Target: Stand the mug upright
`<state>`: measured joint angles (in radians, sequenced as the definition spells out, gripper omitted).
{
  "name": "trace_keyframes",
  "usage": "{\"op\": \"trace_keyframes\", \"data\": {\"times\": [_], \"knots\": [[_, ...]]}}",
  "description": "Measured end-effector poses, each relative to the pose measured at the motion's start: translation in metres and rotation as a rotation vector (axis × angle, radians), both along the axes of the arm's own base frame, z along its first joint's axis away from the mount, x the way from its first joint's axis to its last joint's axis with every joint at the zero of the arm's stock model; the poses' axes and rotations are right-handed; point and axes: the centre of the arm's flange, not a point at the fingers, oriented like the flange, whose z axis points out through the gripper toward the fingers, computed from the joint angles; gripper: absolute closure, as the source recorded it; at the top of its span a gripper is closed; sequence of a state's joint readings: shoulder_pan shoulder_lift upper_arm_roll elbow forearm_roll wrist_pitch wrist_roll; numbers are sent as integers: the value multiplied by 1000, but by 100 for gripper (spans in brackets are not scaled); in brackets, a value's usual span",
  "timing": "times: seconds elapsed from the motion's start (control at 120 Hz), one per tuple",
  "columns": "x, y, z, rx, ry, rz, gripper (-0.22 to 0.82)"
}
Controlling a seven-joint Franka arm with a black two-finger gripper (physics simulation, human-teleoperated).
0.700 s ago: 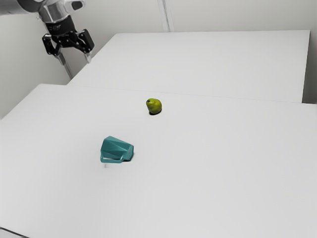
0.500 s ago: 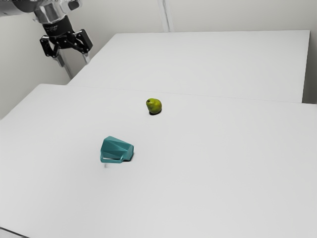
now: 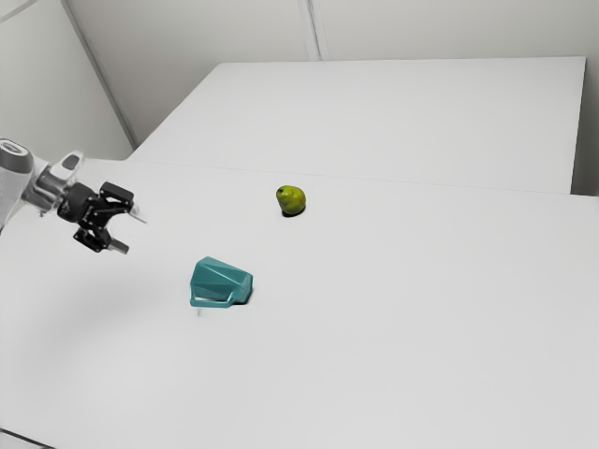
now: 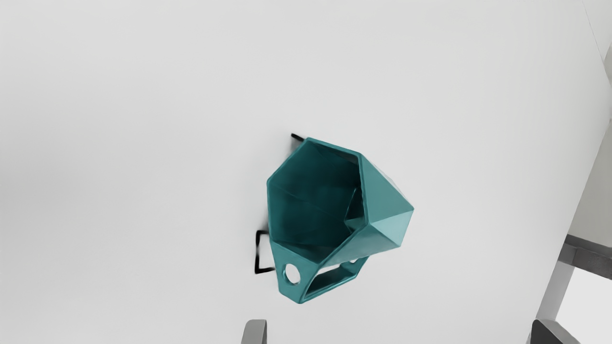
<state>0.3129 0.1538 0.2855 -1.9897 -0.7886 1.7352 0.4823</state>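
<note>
Mug (image 3: 221,282), one, teal, faceted: lying on its side on the tabletop (image 3: 374,327), nearer the exterior camera than the pear (image 3: 291,199) and toward the exterior view's left of it; not upright. Mouth turned away from the pear's side of the table, toward the exterior view's left; base toward the exterior view's right. Handle (image 4: 292,288), an angular loop with a round hole in its upper end, set out along the side farthest from the pear. Pincer (image 3: 133,234), black, two-fingered: off to the exterior view's left of the pear, above the tabletop, fingers well apart, nothing between them. Handling, as I judge it from where I stand: light to middling in weight, stiff, likely ceramic or hard plastic; if ceramic, liable to chip at the rim (image 4: 364,191). Smooth flat faces, probably somewhat slippery, and apt to twist in a narrow hold. Recommended hold: across the wall at the mouth, one finger inside, one out, clear of the handle; then a slow turn, base down, released only once it sits flat.
</note>
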Motion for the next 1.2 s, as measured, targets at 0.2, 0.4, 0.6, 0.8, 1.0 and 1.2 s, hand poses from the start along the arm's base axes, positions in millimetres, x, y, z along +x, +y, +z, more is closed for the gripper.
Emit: {"op": "trace_keyframes", "data": {"times": [0.2,0.4,0.6,0.8,1.0,1.2], "knots": [[-5,-20,-56,-84,-143,-83,0],[-14,-27,-80,-118,-255,-109,0],[-4,-48,-99,-154,-300,-129,0],[5,-70,-106,-184,-324,-139,0],[3,-91,-116,-200,-313,-148,0],[7,-102,-116,-199,-321,-150,24]]}}
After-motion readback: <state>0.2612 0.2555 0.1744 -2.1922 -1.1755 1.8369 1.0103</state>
